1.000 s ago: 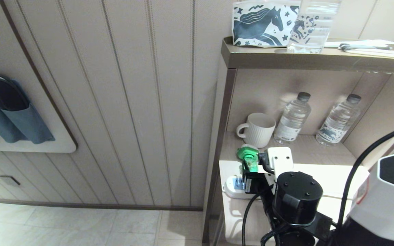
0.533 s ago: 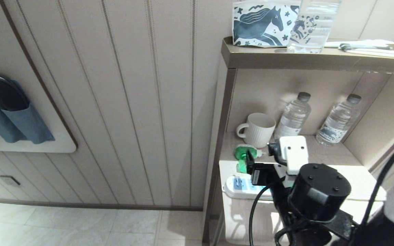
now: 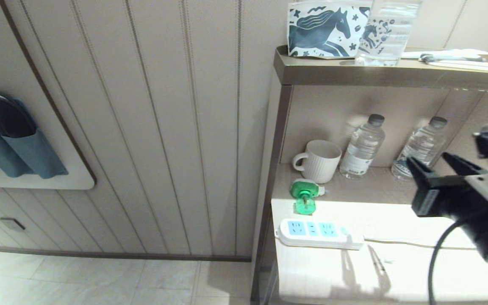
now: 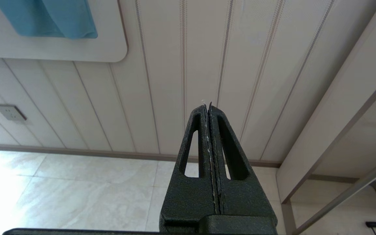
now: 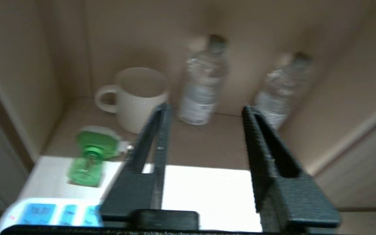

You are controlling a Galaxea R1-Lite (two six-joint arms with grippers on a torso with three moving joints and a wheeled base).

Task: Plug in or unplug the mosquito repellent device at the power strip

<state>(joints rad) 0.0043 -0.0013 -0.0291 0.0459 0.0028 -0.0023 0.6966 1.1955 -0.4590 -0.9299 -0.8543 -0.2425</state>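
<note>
The mosquito repellent device (image 3: 304,195) lies on its side on the lower shelf, its green bottle pointing toward the power strip (image 3: 318,232) but apart from it. All three blue socket panels are bare. My right gripper (image 3: 429,160) hovers open at the right, well away from both, with nothing between its fingers. In the right wrist view the gripper (image 5: 206,109) faces the shelf's back, with the device (image 5: 91,153) and the strip (image 5: 51,213) off to one side. My left gripper (image 4: 207,106) is shut and empty, parked facing the panelled wall.
A white mug (image 3: 319,160) and two water bottles (image 3: 362,146) (image 3: 422,148) stand at the shelf's back. The strip's thin cord (image 3: 413,243) runs right. A horse-print pouch (image 3: 324,29) and a clear container sit on top. Slippers (image 3: 6,127) hang on the wall at left.
My right gripper opened and let go of the device, then pulled away up and to the right. The device now lies free on the shelf behind the strip.
</note>
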